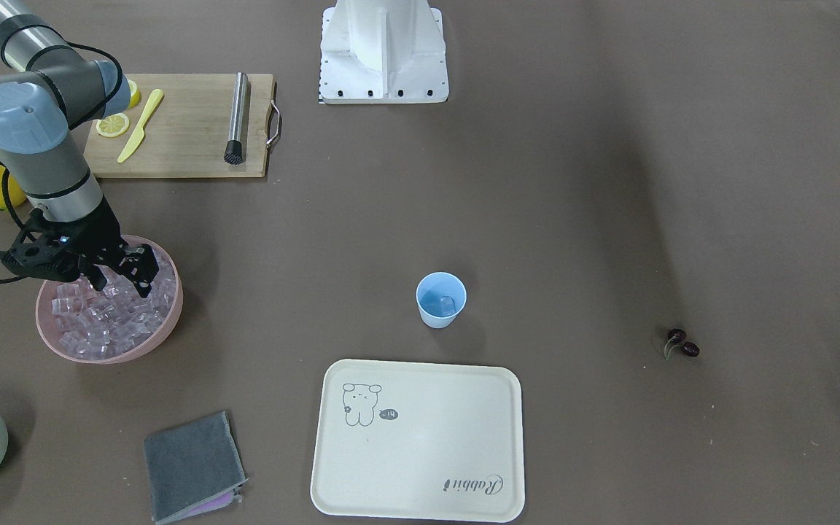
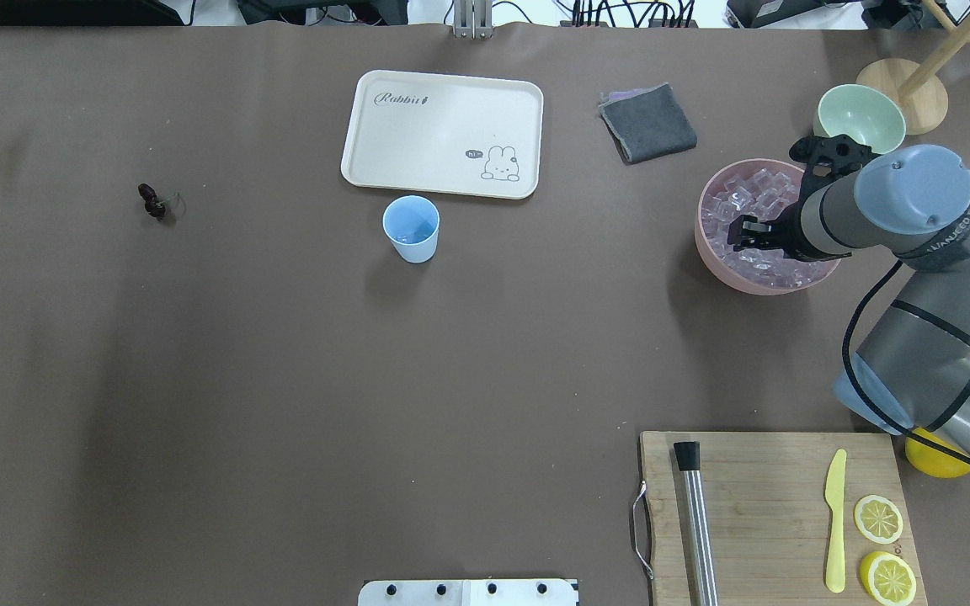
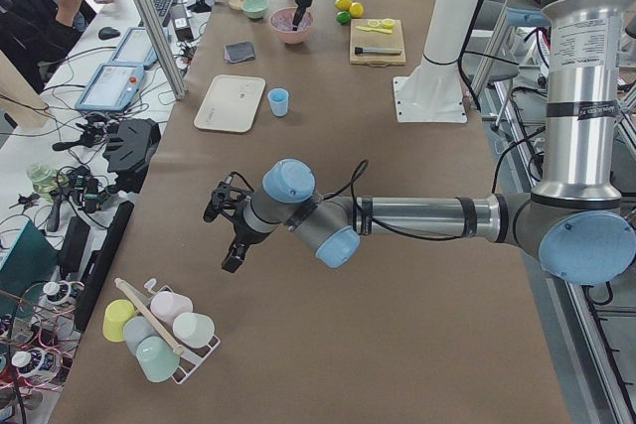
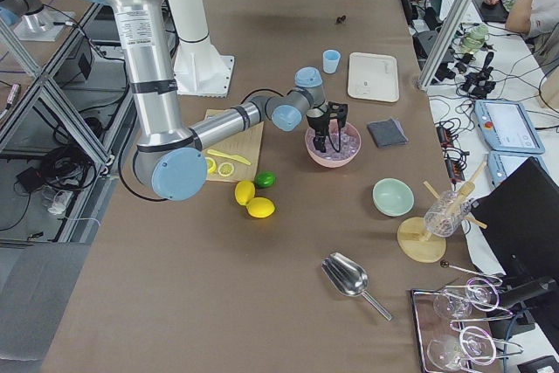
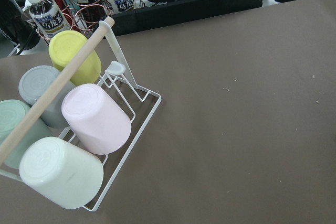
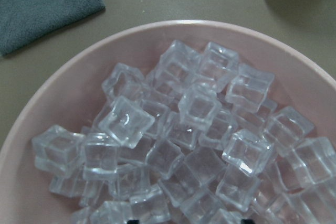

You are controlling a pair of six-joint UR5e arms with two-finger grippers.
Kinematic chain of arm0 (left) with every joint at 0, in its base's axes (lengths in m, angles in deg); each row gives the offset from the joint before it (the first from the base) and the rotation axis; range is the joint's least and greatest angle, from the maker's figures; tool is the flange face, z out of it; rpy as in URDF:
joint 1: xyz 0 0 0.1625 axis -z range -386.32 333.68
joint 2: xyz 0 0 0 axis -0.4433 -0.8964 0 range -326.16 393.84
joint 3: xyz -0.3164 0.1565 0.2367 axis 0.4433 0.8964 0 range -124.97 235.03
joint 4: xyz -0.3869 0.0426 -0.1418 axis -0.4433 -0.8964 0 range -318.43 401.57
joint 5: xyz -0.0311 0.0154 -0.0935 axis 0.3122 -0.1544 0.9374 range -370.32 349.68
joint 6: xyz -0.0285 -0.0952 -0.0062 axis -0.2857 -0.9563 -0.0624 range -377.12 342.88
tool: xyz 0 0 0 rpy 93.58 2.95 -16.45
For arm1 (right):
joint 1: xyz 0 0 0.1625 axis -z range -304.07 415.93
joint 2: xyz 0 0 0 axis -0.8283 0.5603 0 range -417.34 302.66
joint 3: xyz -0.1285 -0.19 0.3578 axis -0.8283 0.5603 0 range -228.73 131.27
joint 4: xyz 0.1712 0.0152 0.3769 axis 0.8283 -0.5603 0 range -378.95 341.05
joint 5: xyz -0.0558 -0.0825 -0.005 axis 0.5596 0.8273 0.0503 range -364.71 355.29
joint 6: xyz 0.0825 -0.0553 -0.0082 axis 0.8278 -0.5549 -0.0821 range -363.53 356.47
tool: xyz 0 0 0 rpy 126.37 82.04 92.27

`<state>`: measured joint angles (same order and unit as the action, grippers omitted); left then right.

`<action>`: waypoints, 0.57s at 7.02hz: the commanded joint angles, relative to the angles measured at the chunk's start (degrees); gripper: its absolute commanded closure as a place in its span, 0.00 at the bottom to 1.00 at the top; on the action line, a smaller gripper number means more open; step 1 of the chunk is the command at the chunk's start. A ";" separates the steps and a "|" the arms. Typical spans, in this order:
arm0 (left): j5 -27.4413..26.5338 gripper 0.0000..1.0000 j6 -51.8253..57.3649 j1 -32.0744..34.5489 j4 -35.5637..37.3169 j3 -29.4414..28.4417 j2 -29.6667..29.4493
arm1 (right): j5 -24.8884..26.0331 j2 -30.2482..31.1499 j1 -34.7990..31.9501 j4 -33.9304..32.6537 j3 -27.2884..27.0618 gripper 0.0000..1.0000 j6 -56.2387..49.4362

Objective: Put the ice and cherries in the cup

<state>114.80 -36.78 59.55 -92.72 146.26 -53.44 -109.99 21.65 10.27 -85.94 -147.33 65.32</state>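
Dozens of ice cubes (image 1: 99, 328) lie straight beneath the right gripper (image 1: 122, 283), jaws apart, in the pink bowl (image 1: 110, 357) at frame left, the light-blue cup (image 1: 440, 299) well apart at centre.

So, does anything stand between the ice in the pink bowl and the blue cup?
Nothing visible does. Bare table lies between the pink bowl and the cup; the tray and the grey cloth sit off that line.

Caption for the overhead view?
Right gripper open over pink bowl of ice; blue cup and cherries farther along the table.
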 commanded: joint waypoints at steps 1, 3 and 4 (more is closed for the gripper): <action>-0.05 0.02 -0.03 0.00 -0.18 0.09 -0.08 | -0.37 0.03 -0.05 0.01 -0.28 1.00 -0.47; 0.04 0.02 -0.12 0.00 -0.18 0.26 -0.08 | -0.46 -0.06 -0.66 -0.25 -0.54 1.00 -0.82; 0.04 0.02 -0.12 -0.09 -0.18 0.35 -0.08 | -0.54 -0.14 -1.88 -0.42 -0.54 1.00 -2.13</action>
<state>114.83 -36.87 59.53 -92.90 146.51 -53.52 -110.43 21.60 9.49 -86.14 -147.78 64.25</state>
